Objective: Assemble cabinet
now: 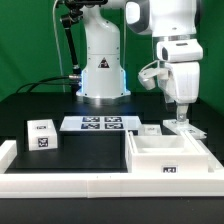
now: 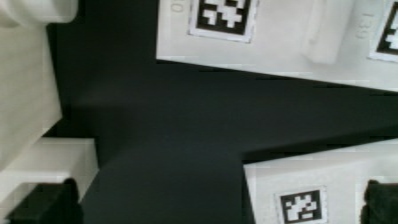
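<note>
The large white cabinet box shell (image 1: 166,157) sits at the front on the exterior view's right, open side up, with a tag on its front wall. A small white tagged block (image 1: 42,135) stands at the left. My gripper (image 1: 178,117) hangs low behind the shell, just above a flat white panel (image 1: 187,130). In the wrist view my gripper (image 2: 214,205) is open and empty, its dark fingers (image 2: 36,200) at the frame's edges. A white tagged panel (image 2: 311,195) lies partly between them. Another white tagged part (image 2: 267,40) lies beyond on the black table.
The marker board (image 1: 100,124) lies in front of the robot base (image 1: 103,75). A long white rail (image 1: 90,185) frames the table's front and left; a white edge (image 2: 27,90) also shows in the wrist view. A small white piece (image 1: 150,129) lies beside the flat panel.
</note>
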Controlling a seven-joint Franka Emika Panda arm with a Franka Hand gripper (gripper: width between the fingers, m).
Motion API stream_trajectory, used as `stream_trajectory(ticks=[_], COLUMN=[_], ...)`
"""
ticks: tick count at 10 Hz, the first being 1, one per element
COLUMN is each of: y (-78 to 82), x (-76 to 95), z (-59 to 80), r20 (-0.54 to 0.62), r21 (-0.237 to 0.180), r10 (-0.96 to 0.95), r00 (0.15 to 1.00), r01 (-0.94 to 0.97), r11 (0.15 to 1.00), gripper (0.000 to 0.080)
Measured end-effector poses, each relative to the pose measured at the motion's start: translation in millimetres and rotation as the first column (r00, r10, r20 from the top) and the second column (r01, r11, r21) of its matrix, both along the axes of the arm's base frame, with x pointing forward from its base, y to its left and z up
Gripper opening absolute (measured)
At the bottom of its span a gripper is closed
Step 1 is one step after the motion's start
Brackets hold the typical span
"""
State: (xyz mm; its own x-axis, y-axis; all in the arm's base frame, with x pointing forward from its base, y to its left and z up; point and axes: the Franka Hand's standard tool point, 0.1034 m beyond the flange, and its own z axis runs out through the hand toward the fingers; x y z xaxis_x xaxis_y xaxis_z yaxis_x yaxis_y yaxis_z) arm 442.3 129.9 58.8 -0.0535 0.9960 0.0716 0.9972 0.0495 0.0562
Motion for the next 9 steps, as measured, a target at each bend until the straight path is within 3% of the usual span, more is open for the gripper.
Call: stream_trajectory(ticks=[1,4,6,9], y=[-10.1,-1.2,9.0,5.8], x=[-0.4,-26.4,-33.2,-32.1], z=[-3.2,-14.0,-15.4,-15.7], r20=[0.001,-0.005,0.001,-0.001], r21=[-0.001,0.009,0.012,0.011], r10=[0.047,0.121,0.137,0.127], r00=[0.999,0.993,0.991,0.992], r01=[-0.047,-0.121,-0.137,-0.127], r11=[0.999,0.993,0.99,0.992], gripper=[0.0797,0.0797,0.0797,0.0797])
